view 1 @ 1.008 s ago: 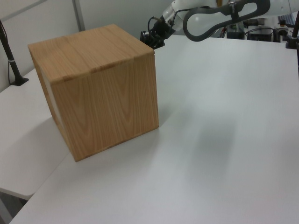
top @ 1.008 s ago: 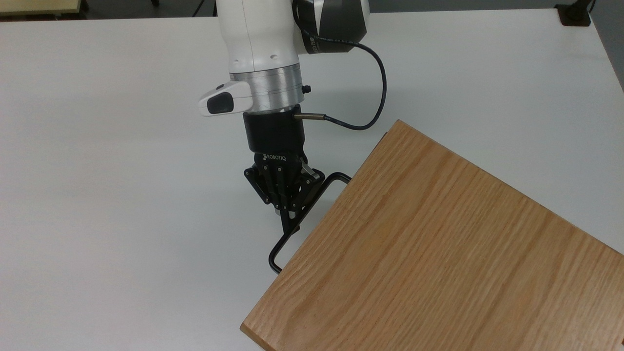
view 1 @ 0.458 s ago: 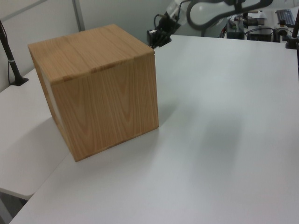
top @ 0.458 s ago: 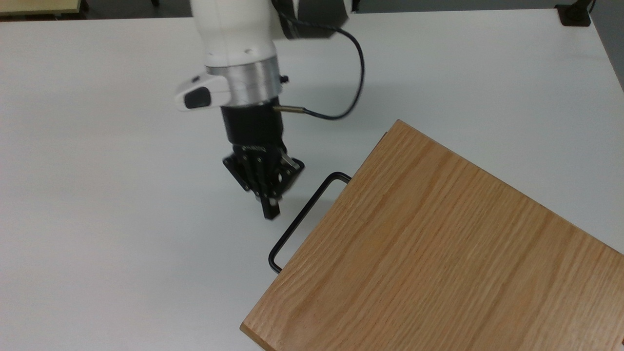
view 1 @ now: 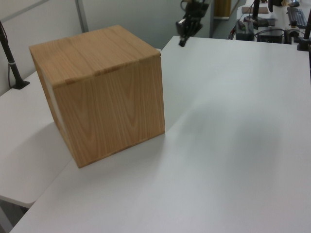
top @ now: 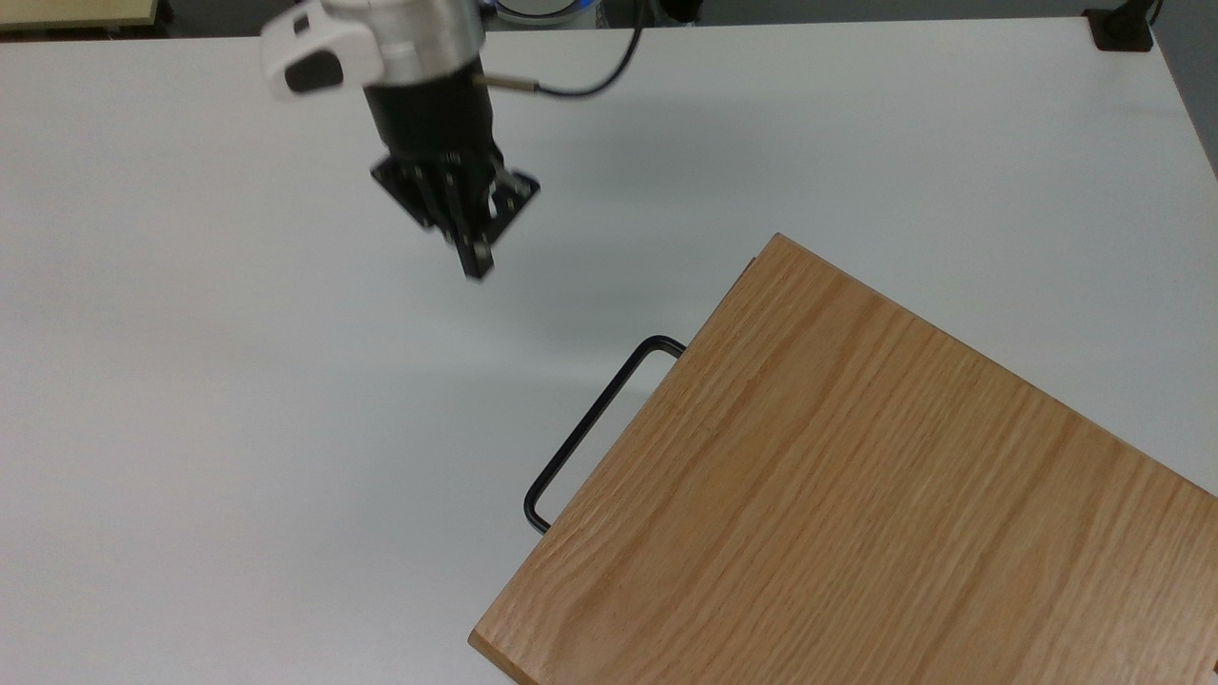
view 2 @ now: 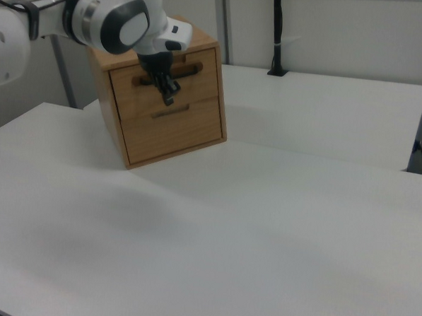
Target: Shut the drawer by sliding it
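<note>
Since a second ago the gripper has left the handle: then its tip sat on the black bar, now it hangs well up and to the top view's left of it, over bare table, its fingers drawn together on nothing.

Across the top view from left to right: a strip of tan furniture at the far left corner, the white matte table, the gripper with its cable looping off the wrist, then the handle jutting from under the oak top of the cabinet, and a black clamp foot at the far right corner.

In the left view a black post stands at the left on a lower white table; next comes the cabinet, a wooden cube, with the gripper beyond its far corner and cluttered desks behind at the right.

In the right view the arm crosses in front of the cabinet. The drawer, the upper of two fronts, sits flush with the cabinet face, its handle partly hidden by the gripper. Further right a black pole rises at the table's back edge against a pale wall.
</note>
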You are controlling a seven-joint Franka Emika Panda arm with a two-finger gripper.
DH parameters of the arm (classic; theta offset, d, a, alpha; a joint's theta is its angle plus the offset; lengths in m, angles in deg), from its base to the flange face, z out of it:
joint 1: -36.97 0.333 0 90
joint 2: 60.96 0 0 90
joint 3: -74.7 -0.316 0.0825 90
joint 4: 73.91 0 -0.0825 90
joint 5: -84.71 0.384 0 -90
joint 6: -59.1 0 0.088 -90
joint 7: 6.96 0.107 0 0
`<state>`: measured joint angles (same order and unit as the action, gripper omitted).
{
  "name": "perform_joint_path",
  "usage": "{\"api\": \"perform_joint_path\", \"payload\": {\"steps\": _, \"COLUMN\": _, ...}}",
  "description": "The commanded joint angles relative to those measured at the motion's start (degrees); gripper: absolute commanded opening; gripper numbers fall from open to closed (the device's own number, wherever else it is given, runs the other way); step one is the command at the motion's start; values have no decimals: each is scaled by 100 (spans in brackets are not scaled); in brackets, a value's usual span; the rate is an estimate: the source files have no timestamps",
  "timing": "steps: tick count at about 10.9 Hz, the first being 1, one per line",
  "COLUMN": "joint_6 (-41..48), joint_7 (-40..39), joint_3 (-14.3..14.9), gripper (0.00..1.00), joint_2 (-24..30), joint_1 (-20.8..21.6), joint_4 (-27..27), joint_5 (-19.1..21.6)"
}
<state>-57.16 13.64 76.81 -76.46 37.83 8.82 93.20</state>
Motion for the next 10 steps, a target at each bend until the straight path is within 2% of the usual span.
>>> {"api": "perform_joint_path", "payload": {"steps": 1, "joint_6": 1460, "joint_7": -109, "joint_3": 35, "gripper": 0, "joint_2": 740, "joint_1": -69, "joint_4": 252, "joint_5": -198}}
{"api": "perform_joint_path", "payload": {"steps": 3, "joint_6": 2201, "joint_7": -118, "joint_3": 149, "gripper": 0, "joint_2": 1083, "joint_1": 10, "joint_4": 383, "joint_5": -198}}
{"api": "perform_joint_path", "payload": {"steps": 5, "joint_6": 2275, "joint_7": -127, "joint_3": 324, "gripper": 0, "joint_2": 1644, "joint_1": 351, "joint_4": 1014, "joint_5": -207}}
{"api": "perform_joint_path", "payload": {"steps": 6, "joint_6": 2301, "joint_7": -257, "joint_3": 421, "gripper": 0, "joint_2": 1752, "joint_1": 501, "joint_4": 1139, "joint_5": -216}}
{"api": "perform_joint_path", "payload": {"steps": 8, "joint_6": 2266, "joint_7": -1027, "joint_3": 413, "gripper": 0, "joint_2": 2033, "joint_1": 398, "joint_4": 1429, "joint_5": -225}}
{"api": "perform_joint_path", "payload": {"steps": 10, "joint_6": 2257, "joint_7": -1811, "joint_3": 108, "gripper": 0, "joint_2": 2034, "joint_1": 21, "joint_4": 1430, "joint_5": -216}}
